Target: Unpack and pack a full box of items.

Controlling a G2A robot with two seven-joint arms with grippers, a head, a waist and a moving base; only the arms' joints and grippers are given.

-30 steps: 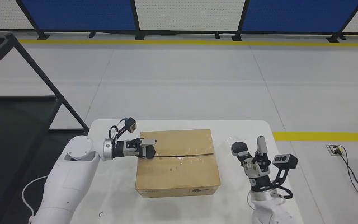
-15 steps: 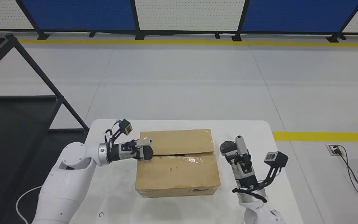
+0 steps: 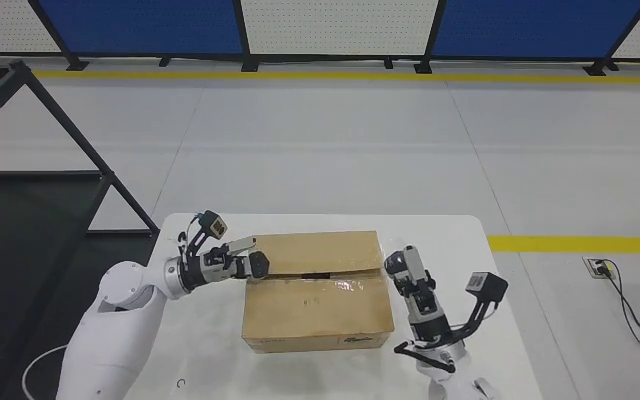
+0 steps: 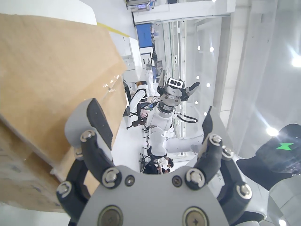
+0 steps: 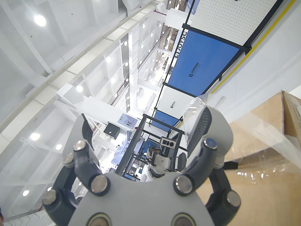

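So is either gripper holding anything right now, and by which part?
No. Both the left gripper and the right gripper are open beside the cardboard box, clasping nothing.

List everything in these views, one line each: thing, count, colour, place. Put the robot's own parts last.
box: one, brown cardboard, middle of the table, flaps down
tape: one strip, clear, running from the box top to one finger of the right gripper
table: one, white, under the box
panels: a row, blue and white, at the far side of the floor
floor line: one, yellow, in front of the panels
frame: one, black, beside the table's left end
left gripper: one, grey and black, open, at the box's far left corner
right gripper: one, grey and black, open, beside the box's right end
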